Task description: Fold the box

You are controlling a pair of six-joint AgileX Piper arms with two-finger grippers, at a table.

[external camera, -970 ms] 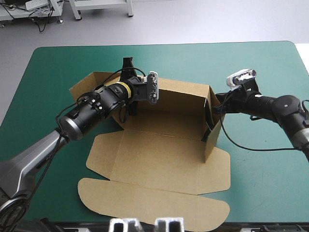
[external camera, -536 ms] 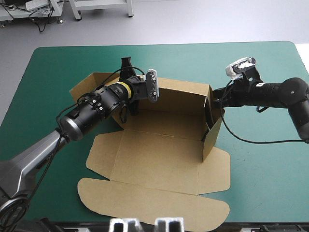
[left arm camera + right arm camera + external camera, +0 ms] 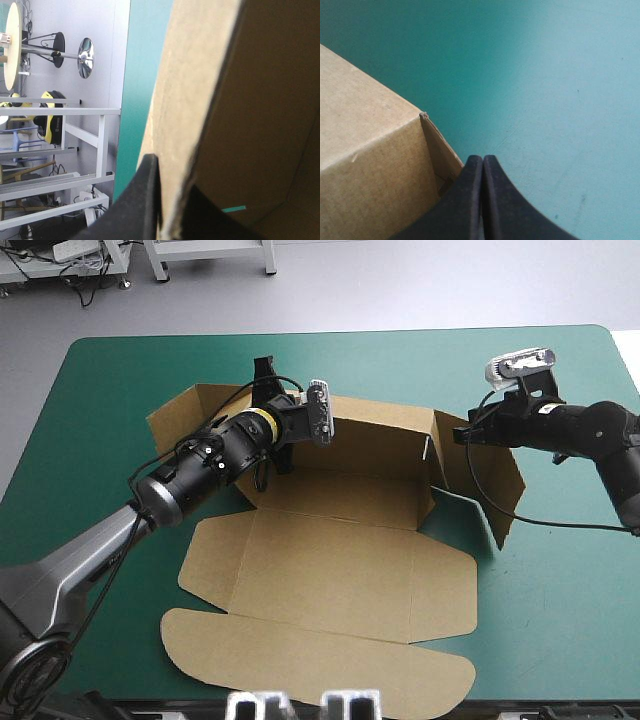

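- Jaws: left gripper [image 3: 169,176] clamps the back wall [image 3: 380,445] of the box [image 3: 340,570]; right gripper [image 3: 483,160] is pressed together beside it.
- I see its long axis left-right, lid [image 3: 320,670] flat nearside.

High view above and behind, wrist views close along fingers [image 3: 470,200] — all share the box [image 3: 340,570]
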